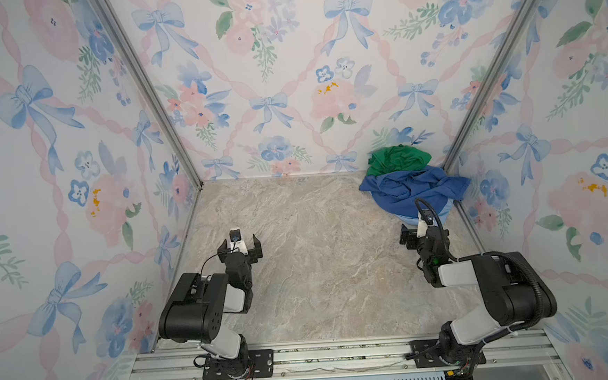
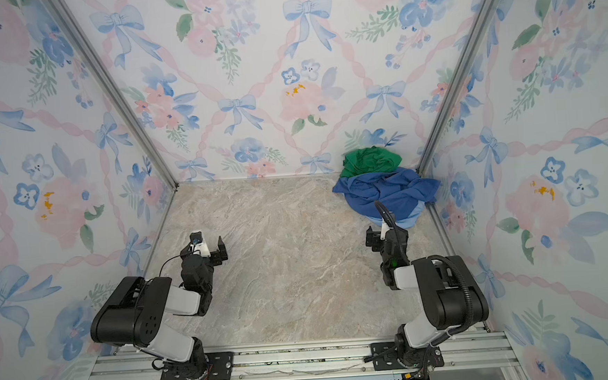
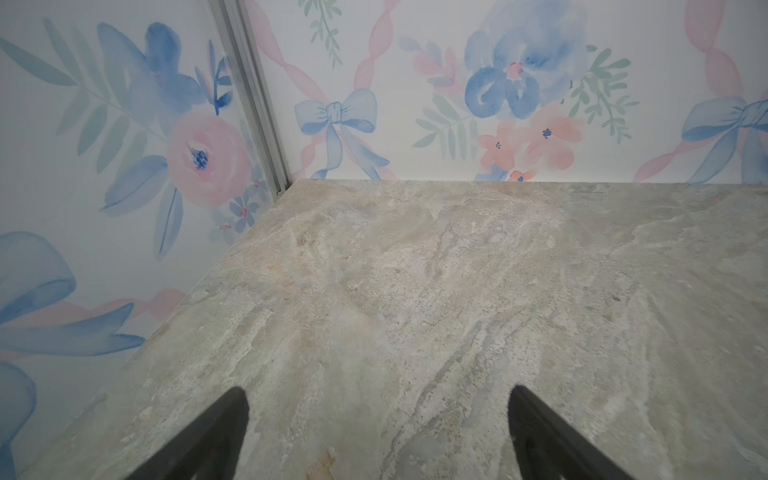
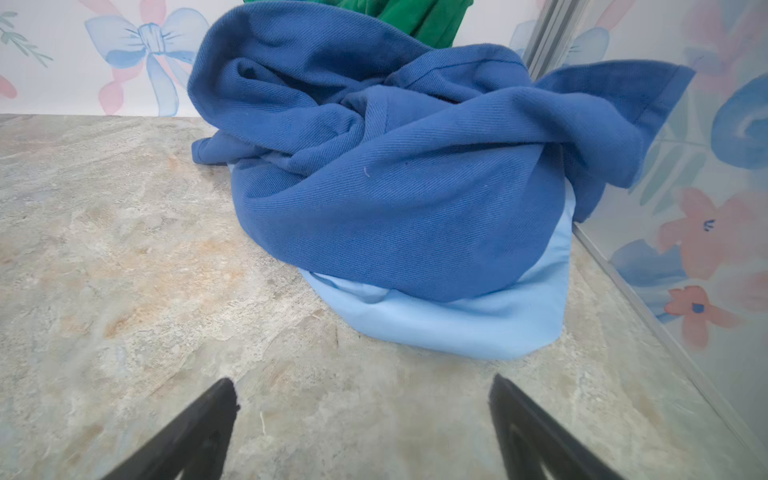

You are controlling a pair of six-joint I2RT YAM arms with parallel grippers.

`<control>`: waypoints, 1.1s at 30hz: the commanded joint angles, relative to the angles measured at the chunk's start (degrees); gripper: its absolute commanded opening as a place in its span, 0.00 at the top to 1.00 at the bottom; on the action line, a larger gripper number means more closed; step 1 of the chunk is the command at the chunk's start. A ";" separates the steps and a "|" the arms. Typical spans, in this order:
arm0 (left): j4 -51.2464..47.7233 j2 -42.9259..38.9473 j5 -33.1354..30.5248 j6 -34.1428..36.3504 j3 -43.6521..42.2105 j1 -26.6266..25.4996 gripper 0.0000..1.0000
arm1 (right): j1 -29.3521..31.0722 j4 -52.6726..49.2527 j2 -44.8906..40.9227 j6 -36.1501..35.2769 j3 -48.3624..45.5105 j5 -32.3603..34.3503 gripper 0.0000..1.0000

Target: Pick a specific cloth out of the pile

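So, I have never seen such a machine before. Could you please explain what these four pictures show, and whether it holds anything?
These are two robot arms, each ending in a two-finger gripper. Two pictures look down from one double camera overhead; the other two are taken from each arm's wrist. On the marble-patterned table, in the far right corner, lies a pile: a green cloth at the back, a dark blue cloth in front, and a light blue cloth peeking out beneath it. The left gripper and the right gripper are both open and hold nothing.

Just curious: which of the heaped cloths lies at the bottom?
The light blue cloth: only its edge peeks out beneath the dark blue cloth; the green cloth sits behind.
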 commanded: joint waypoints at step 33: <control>-32.74 -18.53 -3.12 -0.09 11.77 -8.01 0.02 | 4.88 -34.64 -16.98 0.44 12.96 1.28 0.03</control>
